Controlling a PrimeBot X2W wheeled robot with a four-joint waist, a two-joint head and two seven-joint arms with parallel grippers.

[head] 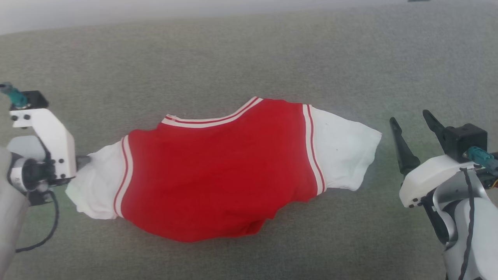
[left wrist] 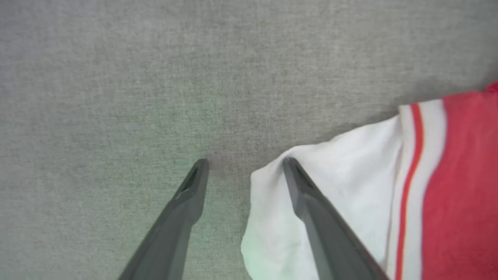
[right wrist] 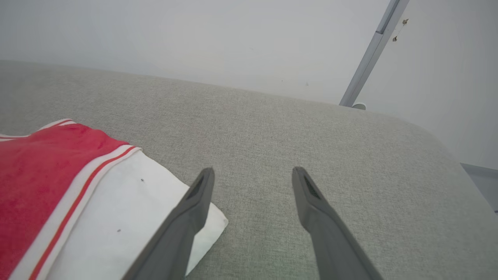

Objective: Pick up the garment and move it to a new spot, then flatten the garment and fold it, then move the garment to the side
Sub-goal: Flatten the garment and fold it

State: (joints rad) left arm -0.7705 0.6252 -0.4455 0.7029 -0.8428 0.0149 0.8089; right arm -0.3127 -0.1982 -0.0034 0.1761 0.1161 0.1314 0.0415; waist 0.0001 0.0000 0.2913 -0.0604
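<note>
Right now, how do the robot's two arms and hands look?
Left hand and right hand each have two long, dark, tapering fingers. The wrist housings are white with black screws; each carries a teal connector and a black cable.

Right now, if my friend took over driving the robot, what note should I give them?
Left end effector: open, low at the edge of the left white sleeve, one finger over it, nothing gripped.
Right end effector: open, empty, beside the right sleeve, apart from it.
Garment: spread sideways on the grey cushion, collar far, lower edge rumpled.
Done: no neat fold visible.
Left: flatten, fold, move aside.
</note>
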